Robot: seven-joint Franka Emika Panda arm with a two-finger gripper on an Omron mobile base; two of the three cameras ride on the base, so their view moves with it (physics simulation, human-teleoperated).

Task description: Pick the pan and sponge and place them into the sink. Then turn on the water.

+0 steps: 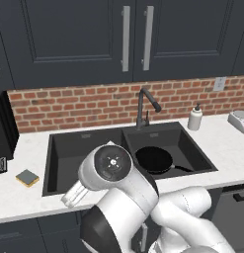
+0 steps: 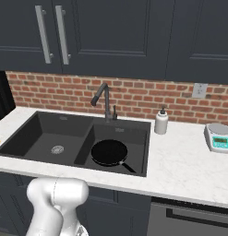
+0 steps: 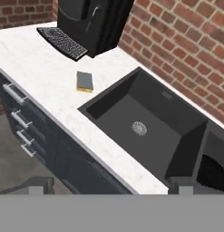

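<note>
The black pan [image 1: 154,159] lies in the right basin of the dark sink [image 1: 84,141], handle pointing front right; the right base view shows the pan [image 2: 109,153] there too. The sponge [image 1: 27,178], grey-green over yellow, rests on the white counter left of the sink, and the hand view has this sponge [image 3: 85,81] beside the left basin [image 3: 145,122]. My gripper [image 3: 111,188] hovers above the counter's front edge, open, with nothing between its fingers. The gooseneck faucet [image 1: 143,106] stands behind the divider, and no stream falls from it.
A black coffee machine [image 3: 93,22] stands on the counter behind the sponge. A white soap bottle [image 1: 194,118] and a kitchen scale [image 2: 218,137] sit right of the sink. Drawer handles [image 3: 20,120] line the cabinet front below. A brick wall backs the counter.
</note>
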